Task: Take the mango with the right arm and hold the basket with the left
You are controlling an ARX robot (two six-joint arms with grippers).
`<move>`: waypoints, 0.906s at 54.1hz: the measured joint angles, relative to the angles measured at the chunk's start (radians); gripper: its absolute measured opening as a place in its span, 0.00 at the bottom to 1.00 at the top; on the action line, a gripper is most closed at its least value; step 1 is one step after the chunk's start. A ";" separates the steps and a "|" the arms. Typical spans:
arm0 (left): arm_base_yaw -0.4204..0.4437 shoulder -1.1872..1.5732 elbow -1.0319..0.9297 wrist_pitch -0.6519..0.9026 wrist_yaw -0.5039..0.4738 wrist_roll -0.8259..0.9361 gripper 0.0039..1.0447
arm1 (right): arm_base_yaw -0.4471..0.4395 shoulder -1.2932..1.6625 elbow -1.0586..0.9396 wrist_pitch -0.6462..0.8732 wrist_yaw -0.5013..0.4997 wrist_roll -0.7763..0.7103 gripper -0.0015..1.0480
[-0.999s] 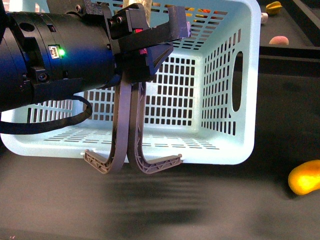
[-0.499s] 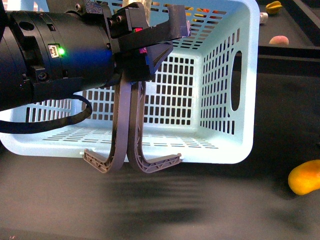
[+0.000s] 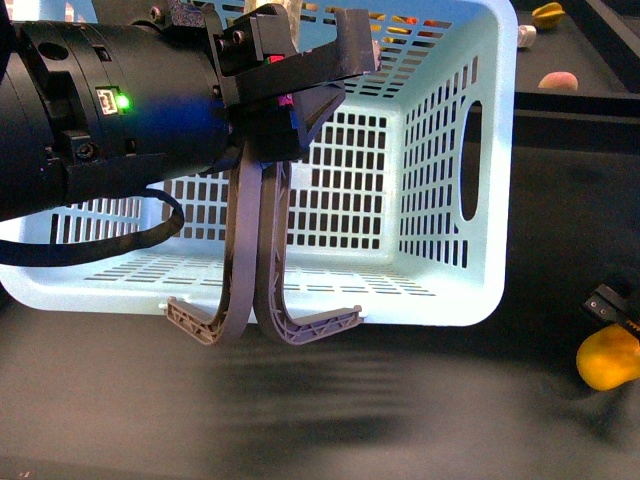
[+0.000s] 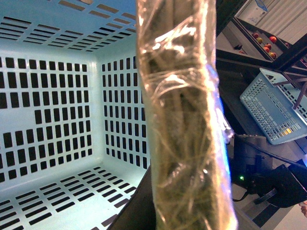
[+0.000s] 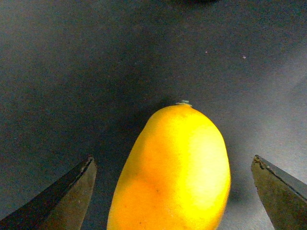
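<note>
1. Front view, room to move: the basket (image 3: 440, 150) fills the picture from the far left to right of middle. In front of its near rim the dark table (image 3: 400, 420) is bare, and a bare strip runs down the basket's right side. Far off at the upper right lie a yellow fruit (image 3: 547, 14) and a pink one (image 3: 557, 80).
2. Front view, left side: the left arm (image 3: 110, 120), showing a green light (image 3: 123, 101), reaches in over the basket. The left gripper (image 3: 300, 75) is closed on the two grey-brown handles (image 3: 258, 260), which are drawn together and drop to the near rim.
3. Front view, right side: the mango (image 3: 607, 358) lies on the table at the right edge, well apart from the basket. A black part of the right gripper (image 3: 612, 305) sits just above it. Its white mark is too small to read.
4. Left wrist view: the handles (image 4: 184, 120), wrapped in clear film, stand close before the lens, with the basket's (image 4: 57, 110) slotted walls behind. The jaws show dark at the bottom, on either side of the handles.
5. Right wrist view: the right gripper (image 5: 173, 162) is spread wide and holds nothing. The mango (image 5: 175, 182) lies between its fingertips (image 5: 72, 196), with a gap on each side and its stem end pointing away from the camera.
</note>
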 joint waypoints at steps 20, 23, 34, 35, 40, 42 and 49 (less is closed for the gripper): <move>0.000 0.000 0.000 0.000 0.000 0.000 0.08 | 0.007 0.070 0.064 -0.033 -0.002 -0.005 0.92; 0.000 0.000 0.000 0.000 0.000 0.000 0.08 | 0.007 0.075 0.066 -0.037 -0.002 -0.009 0.92; 0.000 0.000 0.000 0.000 0.000 0.000 0.08 | 0.007 0.082 0.069 -0.042 -0.003 -0.031 0.89; 0.000 0.000 0.000 0.000 0.000 0.000 0.08 | 0.007 0.082 0.069 -0.041 -0.005 -0.037 0.86; 0.000 0.000 0.000 0.000 0.000 0.000 0.08 | 0.006 0.082 0.068 -0.041 -0.009 -0.051 0.74; 0.000 0.000 0.000 0.000 0.000 0.000 0.08 | 0.004 0.082 0.066 -0.041 -0.012 -0.059 0.68; 0.000 0.000 0.000 0.000 0.000 0.000 0.08 | -0.003 0.074 0.047 -0.035 -0.028 -0.072 0.58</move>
